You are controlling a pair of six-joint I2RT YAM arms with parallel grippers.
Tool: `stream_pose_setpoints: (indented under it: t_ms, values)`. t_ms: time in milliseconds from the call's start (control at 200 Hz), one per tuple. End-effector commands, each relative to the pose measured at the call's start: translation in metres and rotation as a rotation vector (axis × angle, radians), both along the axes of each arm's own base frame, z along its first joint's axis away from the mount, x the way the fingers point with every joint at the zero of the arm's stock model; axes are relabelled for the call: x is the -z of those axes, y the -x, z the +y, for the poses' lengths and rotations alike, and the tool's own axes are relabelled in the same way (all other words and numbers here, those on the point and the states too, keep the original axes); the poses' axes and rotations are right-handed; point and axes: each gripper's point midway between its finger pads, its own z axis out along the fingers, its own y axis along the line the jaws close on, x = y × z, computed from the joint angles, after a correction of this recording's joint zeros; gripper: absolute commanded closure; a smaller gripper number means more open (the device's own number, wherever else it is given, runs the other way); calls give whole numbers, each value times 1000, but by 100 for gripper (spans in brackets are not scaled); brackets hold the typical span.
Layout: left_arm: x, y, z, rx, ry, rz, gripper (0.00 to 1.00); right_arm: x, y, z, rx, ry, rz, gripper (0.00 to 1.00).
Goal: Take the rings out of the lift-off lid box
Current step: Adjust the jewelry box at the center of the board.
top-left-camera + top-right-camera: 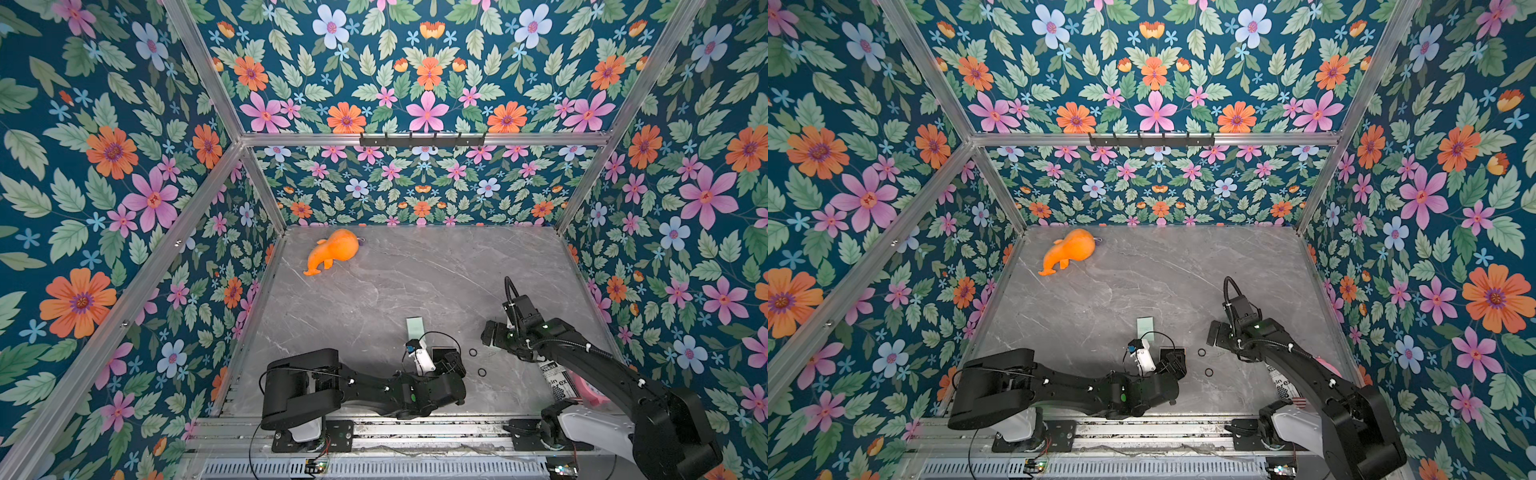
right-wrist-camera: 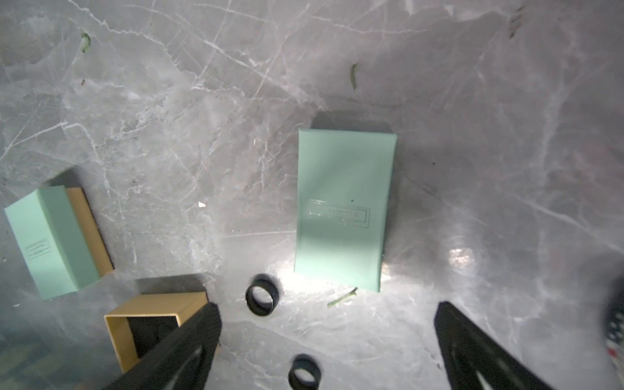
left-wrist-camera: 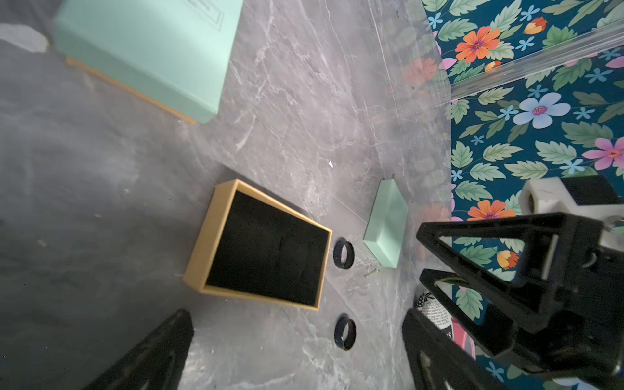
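Observation:
The lift-off lid box [image 3: 205,248] stands open on the grey table, tan outside with a black lining that looks bare. Two black rings [image 3: 343,255] [image 3: 345,332] lie on the table just beside it, and both top views show them [image 1: 473,352] [image 1: 1209,372]. A mint-green lid [image 2: 344,209] lies flat past the rings. My left gripper [image 3: 297,341] hovers open by the box, with the nearer ring showing between its fingers. My right gripper [image 2: 327,314] is open and empty over the lid, near the rings.
A second mint-green box on a tan base [image 1: 414,327] sits behind the open box. An orange plush toy [image 1: 332,251] lies at the back left. A printed packet [image 1: 557,380] and something pink [image 1: 594,395] lie under the right arm by the right wall.

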Motion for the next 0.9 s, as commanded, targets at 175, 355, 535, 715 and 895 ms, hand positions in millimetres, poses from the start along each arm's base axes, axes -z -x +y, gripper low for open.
stream_pose_setpoints:
  t_ms: [175,355,535,715,895]
  values:
    - [2,-15,-1,-38,30,-13,1,6,-17,4,-7,23,-1,0]
    - [8,-22,-2,-46,40,-4,1,11,-21,3,-6,40,6,1]
    - [9,-35,-2,-57,49,-4,1,17,-23,4,-11,48,21,3]
    - [9,-53,-6,-56,38,-8,1,23,-24,3,-15,66,45,14]
    - [5,-74,-11,-41,23,-20,1,22,-25,-1,-14,94,45,24]
